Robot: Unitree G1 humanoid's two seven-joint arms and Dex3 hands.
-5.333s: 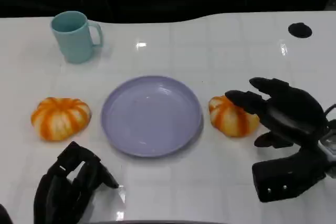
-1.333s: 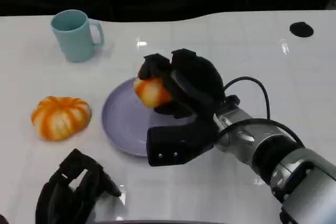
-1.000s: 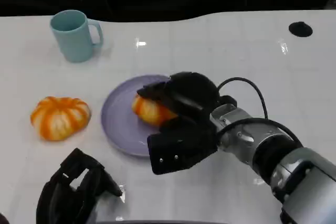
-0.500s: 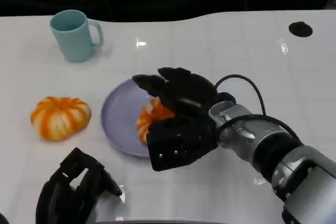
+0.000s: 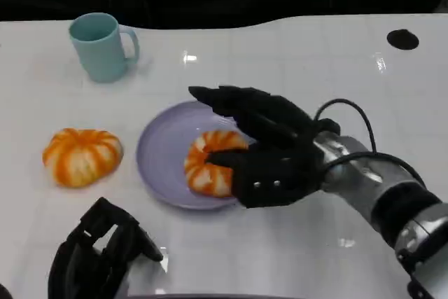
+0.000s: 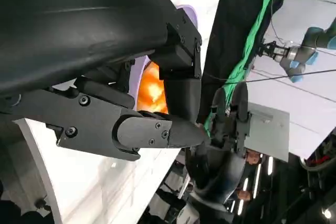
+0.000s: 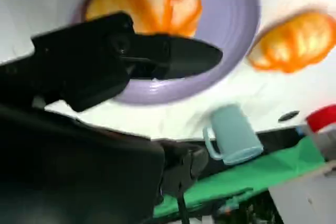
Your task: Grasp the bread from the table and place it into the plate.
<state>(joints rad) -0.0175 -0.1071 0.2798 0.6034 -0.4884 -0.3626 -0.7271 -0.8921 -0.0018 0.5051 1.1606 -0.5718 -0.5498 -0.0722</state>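
Orange-and-white striped round bread sits in lavender round plate. Right robot hand beside it, fingers spread, empty. Left robot hand curled, empty. No legible writing.

Left hand: black shell + fingers, nothing held. Past them, orange striped bread on lilac round plate, white glossy table below

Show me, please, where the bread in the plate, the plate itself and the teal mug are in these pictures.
bread in the plate (image 5: 208,162), head view, on its striped top.
plate (image 5: 161,152), head view, on its bare left part.
teal mug (image 5: 98,50), head view, on its side wall.
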